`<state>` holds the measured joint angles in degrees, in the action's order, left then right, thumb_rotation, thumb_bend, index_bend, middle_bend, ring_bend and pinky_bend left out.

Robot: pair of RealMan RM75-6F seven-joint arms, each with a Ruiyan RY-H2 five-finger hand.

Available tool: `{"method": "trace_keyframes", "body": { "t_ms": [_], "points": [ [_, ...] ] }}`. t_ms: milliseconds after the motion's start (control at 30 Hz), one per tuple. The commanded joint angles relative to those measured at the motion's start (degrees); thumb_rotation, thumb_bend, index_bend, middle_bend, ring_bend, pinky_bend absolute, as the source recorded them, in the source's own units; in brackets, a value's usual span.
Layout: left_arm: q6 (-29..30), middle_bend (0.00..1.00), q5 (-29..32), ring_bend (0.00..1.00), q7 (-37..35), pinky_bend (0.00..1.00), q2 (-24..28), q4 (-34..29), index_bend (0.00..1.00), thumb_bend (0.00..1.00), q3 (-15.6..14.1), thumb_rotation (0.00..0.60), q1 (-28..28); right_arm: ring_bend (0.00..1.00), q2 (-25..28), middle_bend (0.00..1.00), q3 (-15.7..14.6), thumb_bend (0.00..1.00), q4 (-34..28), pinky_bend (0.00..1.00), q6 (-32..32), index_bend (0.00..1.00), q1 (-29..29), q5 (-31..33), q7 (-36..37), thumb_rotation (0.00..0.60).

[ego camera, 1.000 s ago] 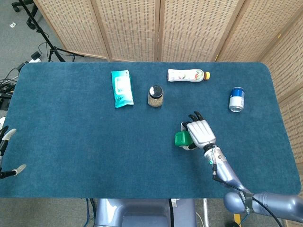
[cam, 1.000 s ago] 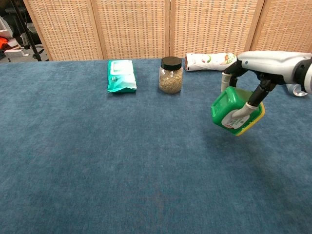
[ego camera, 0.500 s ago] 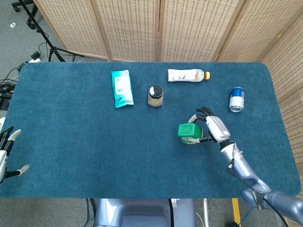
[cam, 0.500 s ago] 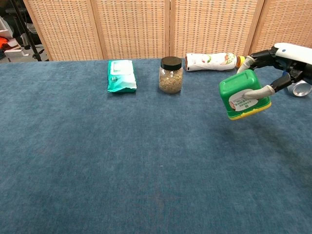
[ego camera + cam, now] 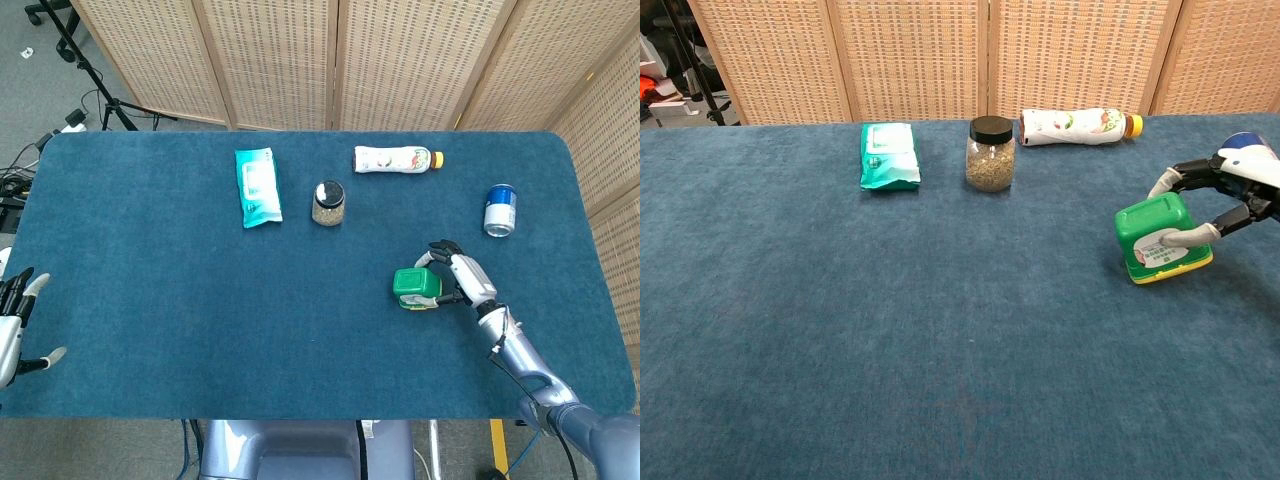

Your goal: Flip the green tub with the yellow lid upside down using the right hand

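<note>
tub: the green plastic tub with the yellow lid (image 5: 1160,240) was seen at the right side of the blue carpeted table (image 5: 890,330), lid edge down against the cloth and green base up. In the chest view it was slightly tilted; whether it sat fully on the table could not be told.
tub label: a white label on the near face was visible in the chest view; print too small to be read.
right hand: the right hand (image 5: 1230,195) was held just right of the tub, fingers curled around it. One light finger (image 5: 1185,238) was laid across the near face, another over the far top edge. The tub was gripped.
right hand, head view: the same hand (image 5: 462,278) was seen touching the tub (image 5: 417,288) from the right, arm running to the near right corner.
left hand: the left hand (image 5: 12,325) was seen at the near left table edge, head view only; fingers were spread and nothing was held.
jar: a glass jar with a black lid (image 5: 991,153) was stood upright far of centre, well apart from the tub.
packet: a teal wipes packet (image 5: 889,155) was laid flat left of the jar.
bottle: a white plastic bottle with an orange cap (image 5: 1078,126) was laid on its side far right of the jar.
can: a blue drink can (image 5: 499,209) was laid on its side far right, apart from the tub.
backdrop: woven folding screens (image 5: 940,55) were set behind the table.
</note>
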<state>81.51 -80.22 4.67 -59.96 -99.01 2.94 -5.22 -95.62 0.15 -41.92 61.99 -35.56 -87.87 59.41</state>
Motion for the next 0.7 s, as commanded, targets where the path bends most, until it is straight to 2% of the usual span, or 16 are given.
{"method": "trace_keyframes", "body": {
  "t_ms": [33, 67, 100, 167, 200, 233, 267, 533, 700],
  "points": [
    [-0.06, 0.0, 0.15, 0.0, 0.04, 0.0, -0.04, -0.01, 0.0, 0.0, 0.05, 0.6, -0.04, 0.14, -1.68, 0.47, -0.77, 0.62, 2.87, 0.05, -0.18, 0.56, 0.42, -0.93, 2.29, 0.6],
    [-0.07, 0.0, 0.18, 0.0, 0.08, 0.0, -0.05, 0.01, 0.0, 0.0, 0.05, 0.6, -0.05, 0.13, -1.87, 0.44, -0.94, 0.62, 3.53, 0.05, -0.06, 0.55, 0.52, -1.17, 2.97, 0.6],
    [-0.1, 0.0, 0.16, 0.0, 0.09, 0.0, -0.06, 0.0, 0.0, 0.0, 0.04, 0.6, -0.06, 0.09, -1.97, 0.38, -1.18, 0.62, 4.12, 0.05, 0.1, 0.51, 0.59, -1.5, 3.68, 0.6],
    [-0.07, 0.0, 0.1, 0.0, 0.06, 0.0, -0.05, -0.01, 0.0, 0.0, 0.01, 0.6, -0.06, 0.03, -1.88, 0.18, -1.93, 0.6, 4.93, 0.05, 0.6, 0.31, 0.73, -2.44, 5.12, 0.6],
    [-0.03, 0.0, 0.06, 0.0, 0.07, 0.0, -0.06, 0.02, 0.0, 0.0, 0.0, 0.6, -0.05, 0.0, -1.71, 0.07, -2.48, 0.59, 5.32, 0.03, 1.12, 0.16, 0.85, -3.14, 6.2, 0.6],
    [0.04, 0.0, 0.04, 0.0, 0.07, 0.0, -0.06, 0.02, 0.0, 0.0, 0.0, 0.6, -0.03, 0.0, -1.42, 0.01, -3.09, 0.58, 5.5, 0.02, 1.92, 0.07, 0.96, -3.99, 7.66, 0.6],
    [0.07, 0.0, 0.02, 0.0, 0.04, 0.0, -0.06, 0.02, 0.0, 0.0, 0.0, 0.6, -0.03, 0.0, -1.22, 0.0, -3.34, 0.57, 5.58, 0.01, 2.68, 0.02, 1.07, -4.45, 8.73, 0.6],
    [0.53, 0.0, -0.37, 0.0, -0.53, 0.0, 0.16, 0.01, 0.0, 0.0, -0.1, 0.6, 0.19, 0.0, -0.05, 0.0, -2.84, 0.57, 7.74, 0.0, 11.25, 0.0, 3.86, -5.29, 13.17, 0.6],
    [1.13, 0.0, -0.96, 0.0, -1.28, 0.0, 0.51, -0.15, 0.0, 0.0, -0.24, 0.6, 0.49, 0.0, 2.34, 0.0, -2.09, 0.55, 6.76, 0.0, 17.44, 0.0, 5.77, -5.63, 12.17, 0.6]
  ]
}}
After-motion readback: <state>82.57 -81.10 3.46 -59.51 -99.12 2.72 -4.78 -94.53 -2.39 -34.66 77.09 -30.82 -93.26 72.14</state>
